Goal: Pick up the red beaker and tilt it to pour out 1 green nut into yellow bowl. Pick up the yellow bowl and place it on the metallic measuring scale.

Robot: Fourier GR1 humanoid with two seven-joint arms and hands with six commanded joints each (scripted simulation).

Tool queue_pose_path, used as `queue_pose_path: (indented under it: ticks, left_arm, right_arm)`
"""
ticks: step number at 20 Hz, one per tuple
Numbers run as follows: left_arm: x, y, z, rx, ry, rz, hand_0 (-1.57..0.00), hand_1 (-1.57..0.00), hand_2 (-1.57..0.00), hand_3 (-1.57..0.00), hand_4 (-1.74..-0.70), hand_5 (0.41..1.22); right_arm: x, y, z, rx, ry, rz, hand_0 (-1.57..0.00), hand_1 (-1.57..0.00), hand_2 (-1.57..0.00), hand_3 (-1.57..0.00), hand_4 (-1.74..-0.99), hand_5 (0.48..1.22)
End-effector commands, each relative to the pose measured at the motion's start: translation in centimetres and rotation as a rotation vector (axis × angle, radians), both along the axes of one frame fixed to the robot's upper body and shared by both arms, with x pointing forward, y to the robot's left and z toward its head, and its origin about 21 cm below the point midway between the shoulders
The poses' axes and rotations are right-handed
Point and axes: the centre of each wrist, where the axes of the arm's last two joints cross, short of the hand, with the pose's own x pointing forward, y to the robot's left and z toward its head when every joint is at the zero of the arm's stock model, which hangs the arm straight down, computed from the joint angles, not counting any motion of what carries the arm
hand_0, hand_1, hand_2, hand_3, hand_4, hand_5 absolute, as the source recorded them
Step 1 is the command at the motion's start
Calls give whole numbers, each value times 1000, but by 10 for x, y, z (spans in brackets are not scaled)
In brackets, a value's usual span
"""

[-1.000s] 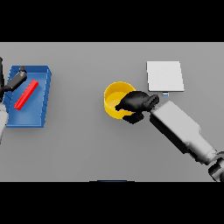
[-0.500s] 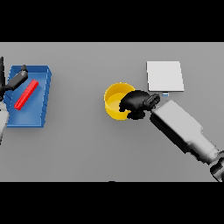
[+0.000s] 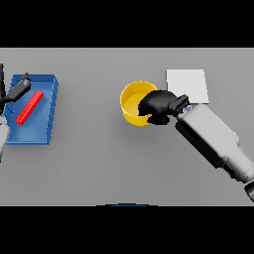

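Right hand [image 3: 158, 105] reaches in on a slanted arm, fingers curled tight; left hand [image 3: 15, 92] idles at the left edge.

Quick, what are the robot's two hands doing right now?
Right hand: curled on the rim of the yellow bowl.
Left hand: over the blue tray; its grip cannot be told.

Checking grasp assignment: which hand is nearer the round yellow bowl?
Right. The right hand is curled over the round yellow bowl at its right rim. The left hand is far off at the table's left edge, over the blue tray.
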Motion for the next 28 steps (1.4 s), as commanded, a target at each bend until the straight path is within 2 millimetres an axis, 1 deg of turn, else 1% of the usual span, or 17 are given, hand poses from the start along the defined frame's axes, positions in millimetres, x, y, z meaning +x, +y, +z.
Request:
queue_pose_path:
  ticks: [1,2,3,4,6,9,10,11,13,16,17,19,20,22,26,27,28]
  left_arm:
    - [2,1,2,-1,-10,-6,1,1,1,1,-738,696]
    - [0,0,-3,4,-8,-8,1,1,1,1,-739,693]
    - [1,5,0,10,-9,-2,1,1,1,1,-737,697]
    - [1,4,2,10,-16,-6,1,1,1,1,-736,697]
    - [0,3,0,2,-18,-8,1,1,1,1,-746,697]
    - [0,2,1,8,-12,3,1,1,1,1,-742,704]
    - [-1,4,5,9,-18,3,1,1,1,1,-744,708]
    - [-1,1,5,8,-14,-2,1,1,1,1,-744,710]
    - [-3,2,2,7,-5,6,1,1,1,1,-744,708]
    - [-4,2,8,6,-6,9,1,1,1,1,-738,703]
    - [-4,-1,8,2,-8,5,1,1,1,1,-737,699]
    - [-3,-1,9,8,-7,10,1,1,1,1,-731,696]
    - [-2,-4,7,6,-1,4,1,1,1,1,-728,691]
    - [-6,2,6,9,-5,6,1,1,1,1,-725,685]
    - [-4,2,4,10,-2,11,1,1,1,1,-724,682]
    - [-5,6,8,19,-5,10,1,1,1,1,-722,681]
    - [-2,3,7,15,2,11,1,1,1,1,-722,679]
  right_arm:
    - [1,-3,6,10,-24,-5,-1564,-1564,-1414,-1257,-1738,1219]
    - [1,-6,10,17,-36,-15,-1566,-1566,-1422,-1268,-1739,1220]
    - [2,-9,13,21,-47,-26,-1567,-1567,-1436,-1260,-1739,1220]
    - [3,-11,16,27,-56,-36,-1568,-1568,-1436,-1266,-1740,1220]
    - [6,-13,18,43,-73,-57,-1569,-1569,-1439,-1376,-1740,1220]
    - [14,-24,33,51,-96,-118,-1570,-1570,-1482,-1283,-1741,1220]
    - [19,-31,37,56,-113,-132,-1570,-1570,-1492,-1257,-1741,1221]
    - [22,-40,37,56,-124,-158,-1570,-1570,-1504,-1239,-1741,1221]
    - [34,-57,38,55,-166,-219,-1571,-1571,-1527,-1219,-1741,1221]
    - [43,-81,40,65,-180,-272,-1571,-1571,-1527,-1192,-1741,1221]
    - [46,-83,36,61,-185,-289,-1571,-1571,-1508,-1186,-1741,1221]
    - [51,-103,29,74,-183,-330,-1571,-1571,-1508,-1171,-1741,1221]
    - [53,-106,25,69,-194,-359,-1571,-1571,-1506,-1176,-1741,1221]
    - [58,-121,15,63,-195,-384,-1571,-1571,-1478,-1230,-1741,1221]
    - [64,-129,1,58,-177,-431,-1571,-1571,-1407,-1351,-1741,1221]
    - [65,-133,-3,51,-168,-442,-1571,-1571,-1396,-1362,-1741,1221]
    - [64,-133,-9,44,-166,-452,-1571,-1571,-1397,-1352,-1741,1221]
